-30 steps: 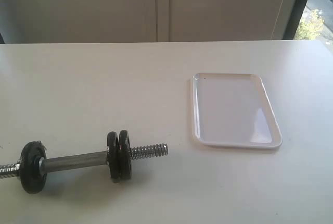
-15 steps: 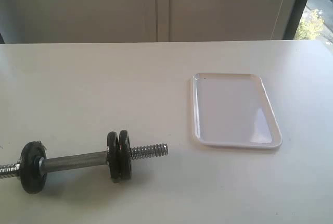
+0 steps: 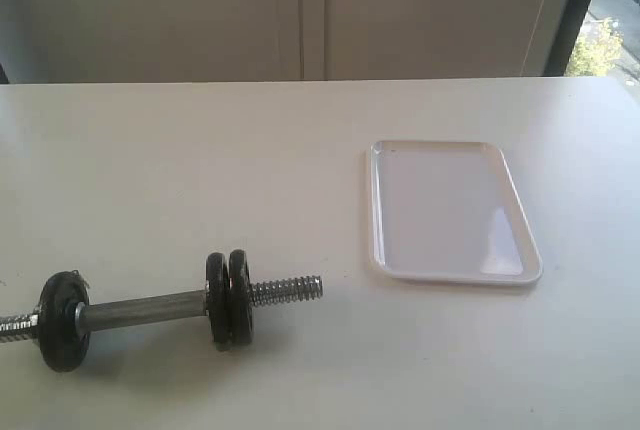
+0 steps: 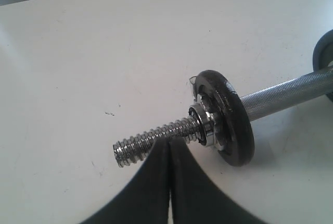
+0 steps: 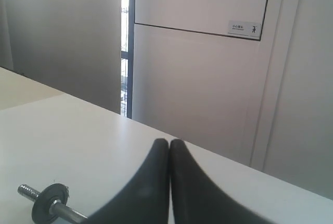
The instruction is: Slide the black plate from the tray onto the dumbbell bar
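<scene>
Tray (image 3: 450, 210) bare, no disc on it. Plate (image 3: 240, 295) probably the outer of two black discs threaded on the bar (image 3: 140, 308), toward the threaded end nearer the tray, touching its neighbour. Third disc (image 3: 62, 320) near the other end. Task seemingly not done.

Iron by the look: heavy for its size, stiff, not fragile, smooth-faced and apt to slip from narrow pads. Best taken across the rim, with the centre hole kept clear. Coarse thread likely to snag the hole if tilted.

Left gripper (image 4: 169, 143) pinched fully together, nothing between the fingers, close by the threaded end with the single disc; contact not clear. Right gripper (image 5: 169, 143) likewise closed on nothing, raised and facing the wall.

Table (image 3: 200, 170) white, flat, smooth, lightly specked, with nothing to stop the bar rolling. Behind it, pale cabinet doors (image 3: 300, 10). Window strip (image 3: 605, 20) at far right, greenery outside, soft daylight.
</scene>
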